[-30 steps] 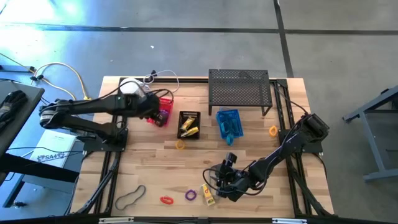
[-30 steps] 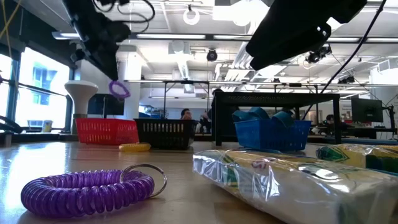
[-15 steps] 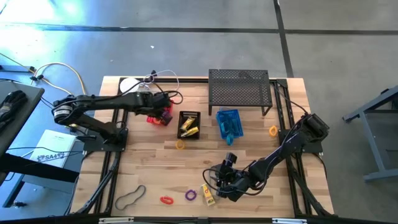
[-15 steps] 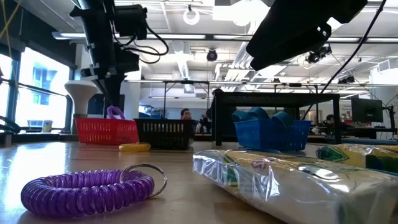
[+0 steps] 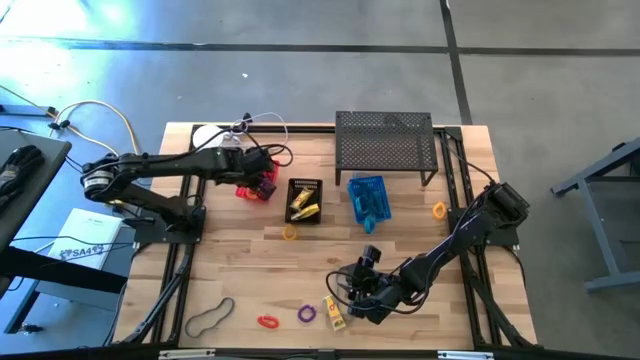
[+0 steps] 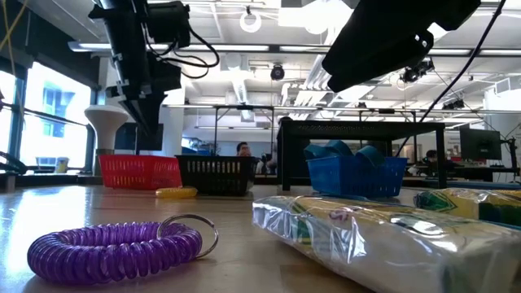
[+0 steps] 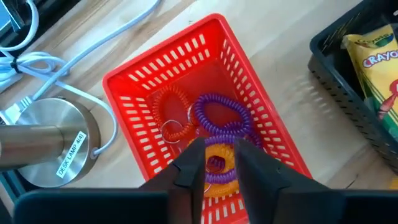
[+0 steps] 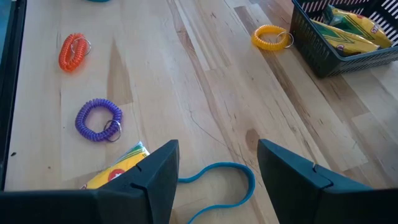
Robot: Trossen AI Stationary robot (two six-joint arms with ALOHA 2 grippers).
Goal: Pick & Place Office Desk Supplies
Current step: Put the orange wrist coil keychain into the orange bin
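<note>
My left gripper (image 7: 217, 155) hangs open just above the red basket (image 7: 155, 56), at the table's far left (image 5: 262, 180). In the basket lie a purple coil ring (image 7: 221, 115), an orange one (image 7: 174, 112) and a yellow one (image 7: 219, 180). My right gripper (image 8: 217, 149) stands open low over the near middle of the table (image 5: 358, 285), touching nothing. A blue rubber band (image 8: 217, 180) lies on the wood below it. A yellow crayon pack (image 5: 335, 313), a purple coil ring (image 5: 307, 313) and a red one (image 5: 267, 321) lie to its left.
A black basket with crayon packs (image 5: 304, 200) and a blue basket (image 5: 368, 198) stand beside the red one, before the black mesh shelf (image 5: 386, 140). A yellow coil (image 5: 290, 232), an orange coil (image 5: 439, 210) and a dark band loop (image 5: 210, 317) lie loose. A lamp base (image 7: 43, 140) stands left of the red basket.
My left gripper has come down over the red basket with a purple coil ring hanging from it. It has let go, and the ring now lies in the basket. My right arm has kept still.
</note>
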